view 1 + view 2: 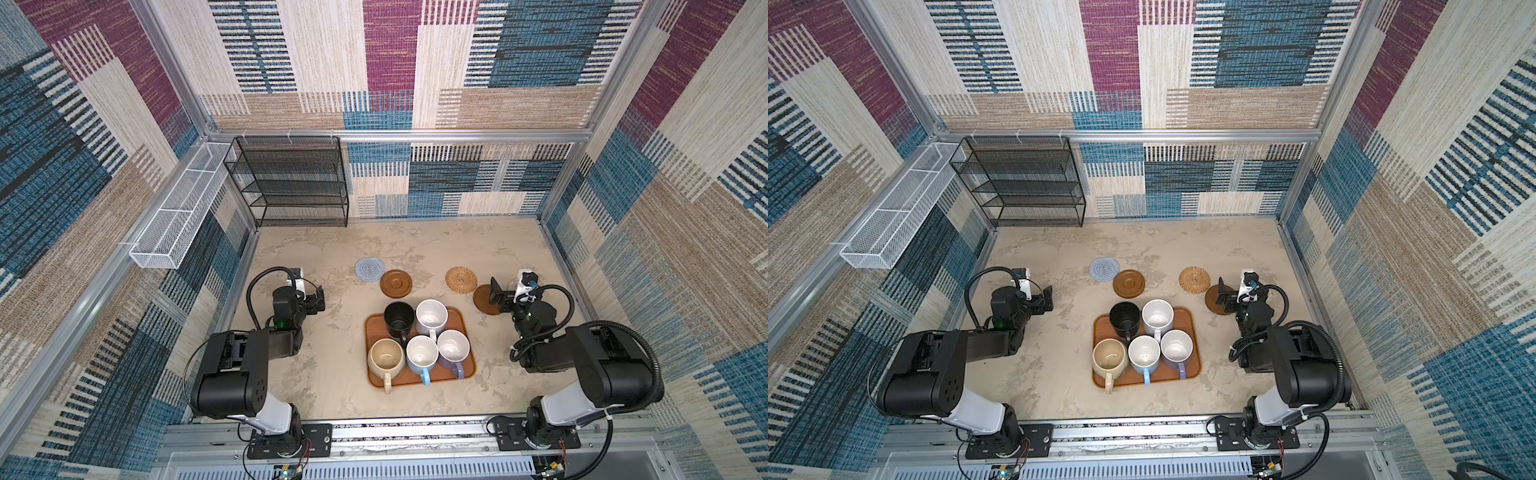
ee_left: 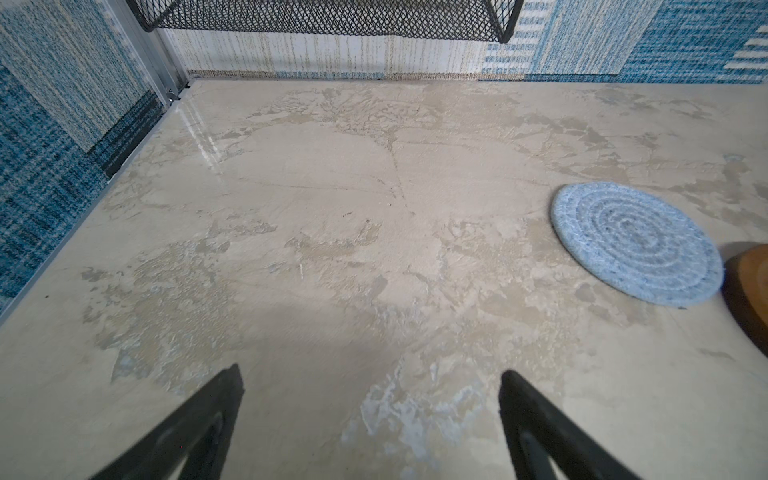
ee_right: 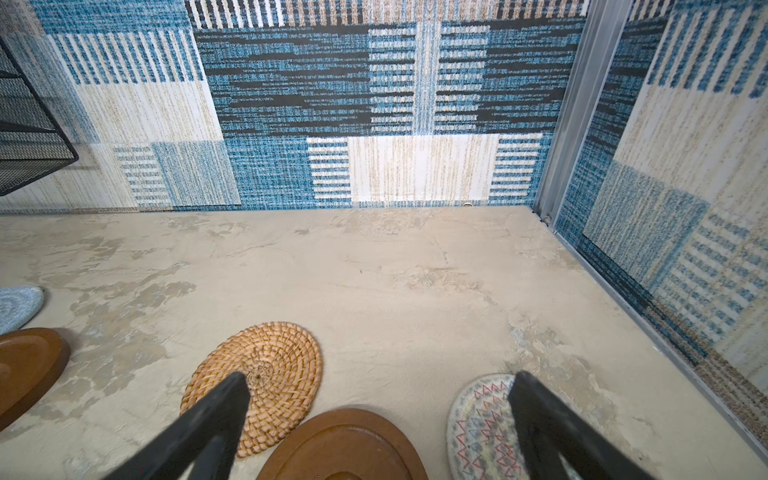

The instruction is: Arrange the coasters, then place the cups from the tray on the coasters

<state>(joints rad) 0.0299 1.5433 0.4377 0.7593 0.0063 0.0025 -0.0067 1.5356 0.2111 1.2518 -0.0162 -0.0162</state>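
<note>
Five cups stand on the orange-brown tray (image 1: 415,383): black (image 1: 399,319), white (image 1: 431,316), beige (image 1: 385,358), light blue (image 1: 422,354) and lavender (image 1: 453,350). Beyond the tray lie the coasters: blue-grey woven (image 1: 370,269), brown wooden (image 1: 396,284), tan rattan (image 1: 461,279) and a second brown one (image 1: 484,300). A pale patterned coaster (image 3: 482,428) shows in the right wrist view. My right gripper (image 3: 380,376) hovers open over the second brown coaster (image 3: 345,446), between the rattan and patterned ones. My left gripper (image 2: 372,372) is open over bare table, left of the blue-grey coaster (image 2: 636,243).
A black mesh shelf rack (image 1: 291,183) stands at the back left against the wall. A white wire basket (image 1: 174,216) hangs on the left wall. Patterned walls close in the beige table (image 1: 332,374) on three sides.
</note>
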